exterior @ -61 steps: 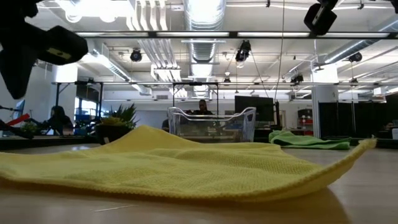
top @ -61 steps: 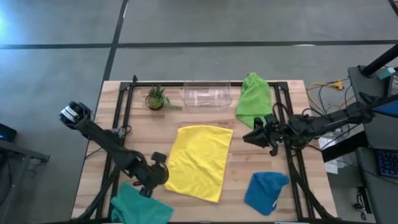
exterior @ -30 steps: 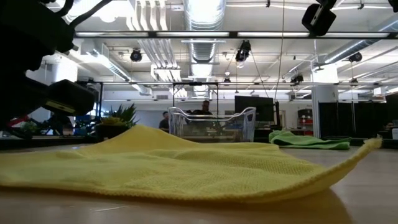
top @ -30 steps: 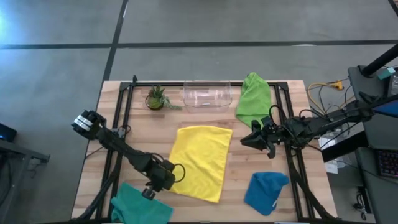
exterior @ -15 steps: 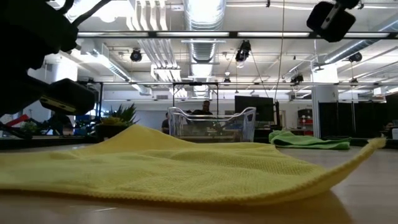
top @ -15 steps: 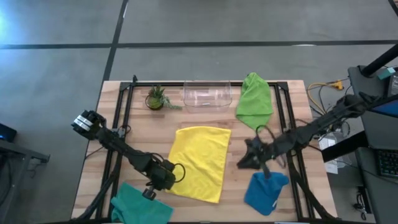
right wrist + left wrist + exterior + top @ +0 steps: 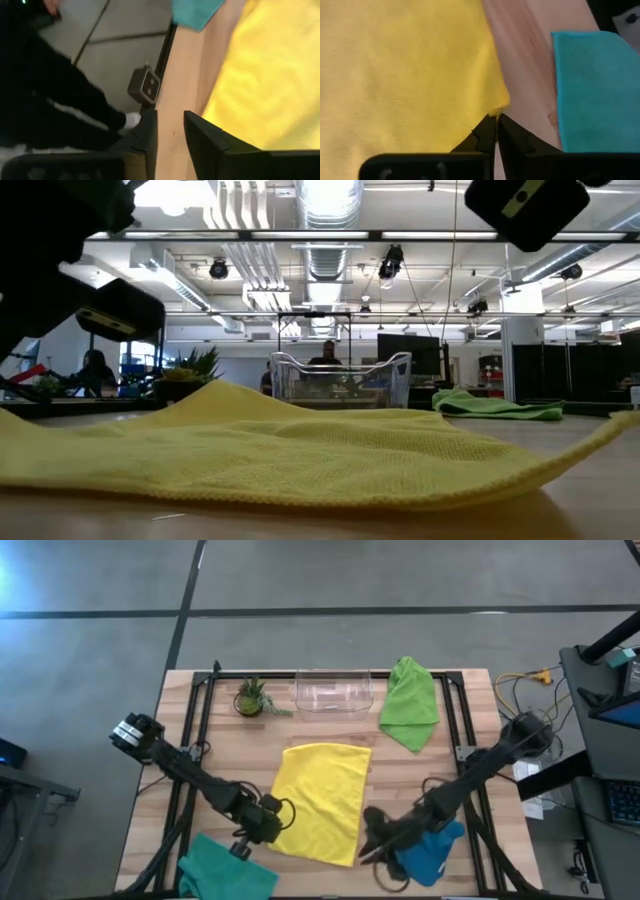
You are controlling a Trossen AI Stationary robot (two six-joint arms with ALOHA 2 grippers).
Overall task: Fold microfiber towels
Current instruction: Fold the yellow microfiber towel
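The yellow towel lies spread flat in the middle of the table. My left gripper is shut on its near-left corner. My right gripper hovers open beside the towel's near-right corner, with bare wood between its fingers. A teal towel lies at the near-left edge, and a blue towel at the near right, partly under my right arm. The lime green towel rests at the far right. My left gripper pinches the yellow towel's near-left corner between the tips of its two shut fingers. The fingers slant down from the table's left. Only the very tip of the corner is in the hold. The rest of the towel lies on the table.
A clear plastic bin and a small potted plant stand at the far edge. Black frame rails run along the table's left and right sides. Bare wood shows between the yellow and blue towels.
My right gripper has swept from beside the lime green towel toward the near edge and the left, sinking and tipping downward, and now stands at the yellow towel's near-right corner. The towels lie where they were.
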